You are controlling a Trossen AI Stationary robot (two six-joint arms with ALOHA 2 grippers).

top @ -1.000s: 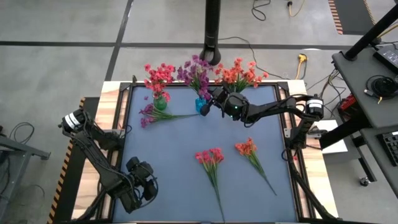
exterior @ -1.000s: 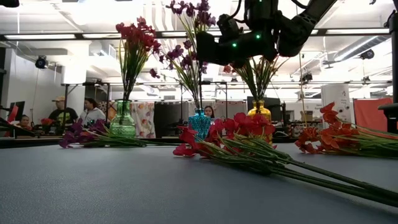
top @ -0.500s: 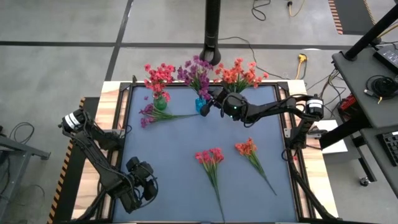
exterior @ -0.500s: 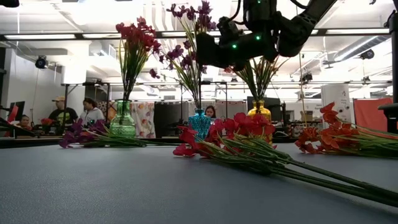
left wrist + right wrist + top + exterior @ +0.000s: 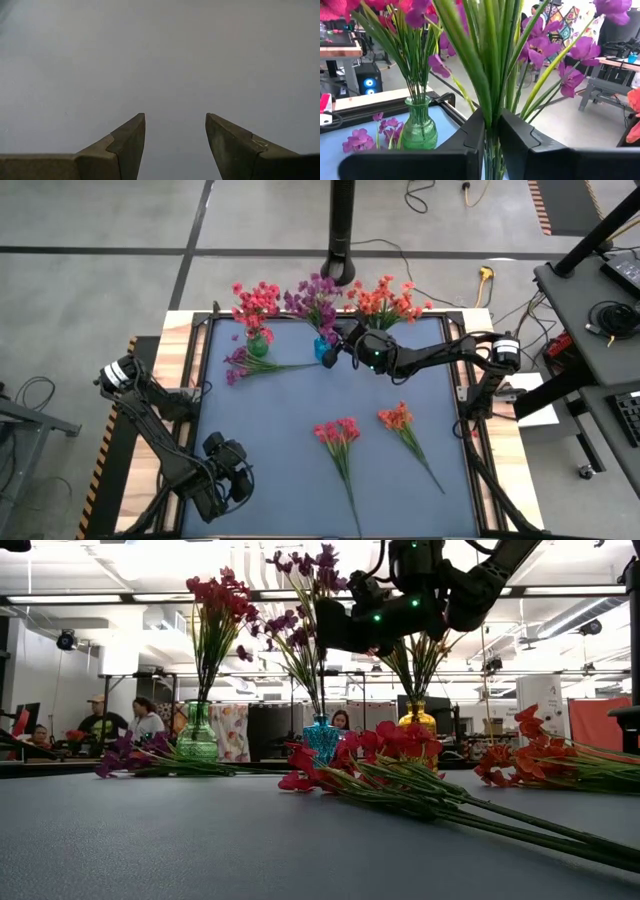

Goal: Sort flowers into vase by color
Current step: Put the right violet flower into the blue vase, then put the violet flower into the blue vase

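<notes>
Purple flowers (image 5: 492,70) seemingly within right pincer (image 5: 492,131)

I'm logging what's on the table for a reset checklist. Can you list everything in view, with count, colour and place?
Vases: three along the far edge; green on the left, blue in the middle, yellow on the right.
Pink-red flowers: one bunch in the green vase; one sprig lying loose at centre front.
Purple flowers: one bunch in the blue vase; one sprig lying beside the green vase.
Orange-red flowers: one bunch in the yellow vase; one sprig lying right of centre.
Table: one, blue-grey top.
People: a few, far in the room behind.
Right gripper: shut on the purple stems over the blue vase.
Left gripper: open, at the near left corner.
</notes>
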